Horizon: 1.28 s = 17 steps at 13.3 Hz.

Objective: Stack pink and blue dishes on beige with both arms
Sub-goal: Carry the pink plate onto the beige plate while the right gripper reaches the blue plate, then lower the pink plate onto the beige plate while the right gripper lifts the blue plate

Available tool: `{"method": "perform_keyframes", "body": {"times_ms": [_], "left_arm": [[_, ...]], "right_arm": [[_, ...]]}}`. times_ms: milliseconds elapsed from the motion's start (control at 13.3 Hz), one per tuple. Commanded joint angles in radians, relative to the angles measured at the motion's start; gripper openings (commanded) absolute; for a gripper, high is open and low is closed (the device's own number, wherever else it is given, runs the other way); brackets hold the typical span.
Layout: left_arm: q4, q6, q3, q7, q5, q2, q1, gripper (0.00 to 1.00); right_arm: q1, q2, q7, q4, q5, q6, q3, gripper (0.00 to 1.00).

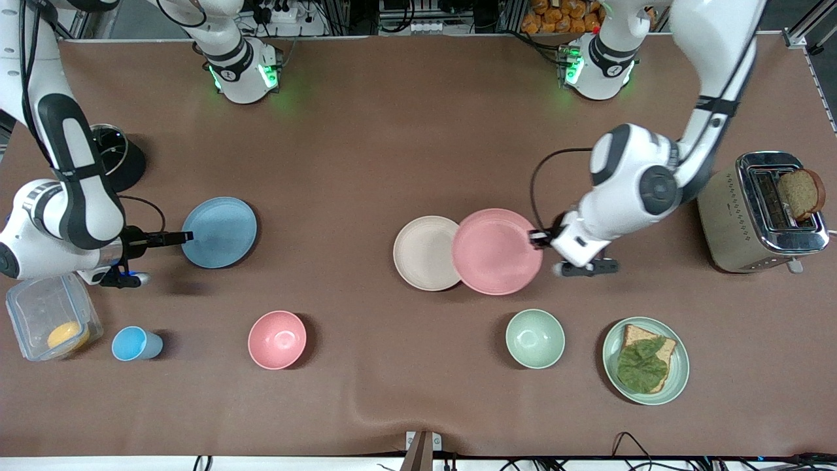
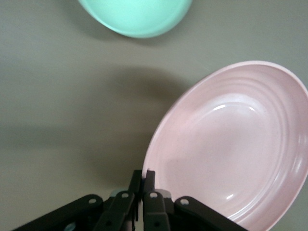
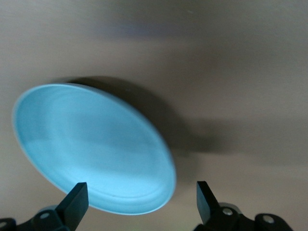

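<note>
The pale pink plate (image 1: pixel 497 252) is tilted, and its edge overlaps the rim of the beige plate (image 1: pixel 424 252) beside it. My left gripper (image 1: pixel 540 239) is shut on the pink plate's rim at the side toward the left arm's end of the table. The left wrist view shows the fingers (image 2: pixel 150 179) pinched on that pink plate (image 2: pixel 231 144). The light blue plate (image 1: pixel 220 232) lies flat toward the right arm's end. My right gripper (image 1: pixel 182 238) is at its rim, open. In the right wrist view the right gripper (image 3: pixel 140 201) spans the edge of the blue plate (image 3: pixel 91 144).
Nearer the camera stand a blue cup (image 1: pixel 134 343), a pink bowl (image 1: pixel 277 339), a green bowl (image 1: pixel 535 338) and a green plate (image 1: pixel 680 379) holding a sandwich. A toaster (image 1: pixel 745 216) with bread is at the left arm's end. A clear box (image 1: pixel 46 314) and black pot (image 1: pixel 114 157) are near the right arm.
</note>
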Motion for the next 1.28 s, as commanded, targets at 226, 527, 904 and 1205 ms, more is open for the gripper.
{"method": "perform_keyframes", "body": {"times_ms": [226, 527, 904, 1205], "left_arm": [[0.110, 0.076, 0.012, -0.191, -0.006, 0.162, -0.164, 0.00], [0.105, 0.152, 0.012, -0.188, 0.031, 0.218, -0.165, 0.00], [0.098, 0.175, 0.014, -0.186, 0.037, 0.249, -0.168, 0.00], [0.088, 0.176, 0.014, -0.186, 0.043, 0.256, -0.168, 0.00]], "right_arm": [[-0.039, 0.063, -0.043, -0.003, 0.023, 0.001, 0.016, 0.50], [-0.038, 0.065, -0.040, 0.004, 0.025, -0.033, 0.016, 0.00], [-0.021, 0.060, -0.012, 0.082, 0.063, -0.230, 0.020, 0.00], [-0.005, 0.039, -0.007, 0.104, 0.103, -0.315, 0.042, 0.00]]}}
